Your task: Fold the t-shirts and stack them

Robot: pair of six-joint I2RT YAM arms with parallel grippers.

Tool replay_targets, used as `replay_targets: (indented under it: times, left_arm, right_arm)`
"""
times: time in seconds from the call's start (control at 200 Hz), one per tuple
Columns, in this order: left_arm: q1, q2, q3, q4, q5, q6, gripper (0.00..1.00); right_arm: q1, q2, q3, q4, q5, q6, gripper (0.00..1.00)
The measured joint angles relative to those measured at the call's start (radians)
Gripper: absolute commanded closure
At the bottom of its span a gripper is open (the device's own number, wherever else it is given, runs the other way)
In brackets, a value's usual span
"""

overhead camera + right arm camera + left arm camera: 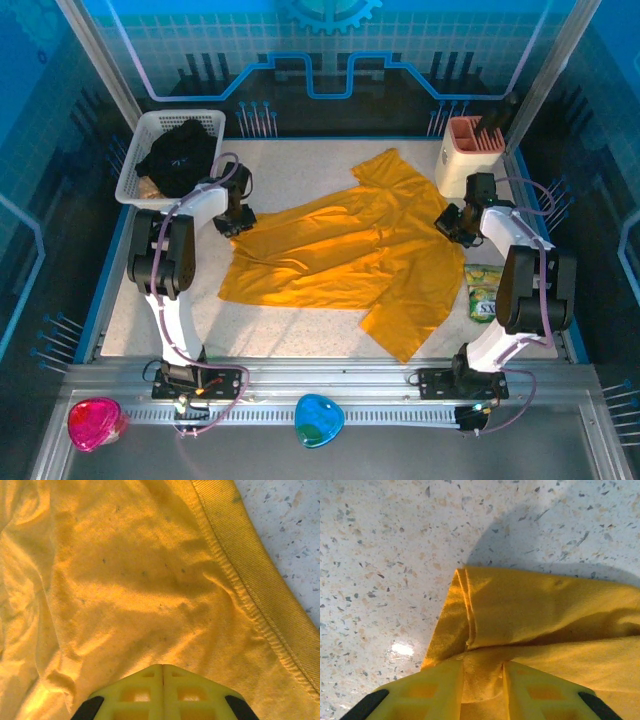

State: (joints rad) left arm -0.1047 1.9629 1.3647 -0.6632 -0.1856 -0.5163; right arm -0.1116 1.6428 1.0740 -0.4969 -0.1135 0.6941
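Cloth covered much of the table [300, 165] in the overhead view: we saw the yellow shirt [350, 250] spread out wrinkled in the middle, while the black shirt [180, 155] sat crumpled in the white basket [170, 116] at the far left corner. The left gripper [235, 225] stood at the yellow shirt's left edge, the right gripper [450, 222] at its right edge. At the left wrist, we found the fingers [435, 690] pinching a bunched fold of the yellow shirt, with a folded corner lying on the speckled table beyond. At the right wrist, the fingers [135, 692] were pressed together over the yellow shirt near a ribbed hem; we could not tell whether any cloth was caught between them.
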Motion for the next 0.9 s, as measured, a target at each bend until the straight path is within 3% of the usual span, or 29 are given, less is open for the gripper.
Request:
replay_targets:
  times: [0.405, 0.566, 0.901]
  left_arm:
    - [0.004, 0.001, -0.012, 0.008, 0.0, 0.0, 0.87]
    - [0.004, 0.002, -0.012, 0.012, 0.0, 0.001, 1.0]
    - [0.004, 0.002, 0.067, -0.01, -0.001, 0.048, 1.0]
  right_arm:
    - [0.0, 0.0, -0.001, 0.0, 0.0, 0.0, 1.0]
    - [0.0, 0.0, -0.001, 0.0, 0.0, 0.0, 1.0]
    - [0.0, 0.0, -0.001, 0.0, -0.001, 0.0, 1.0]
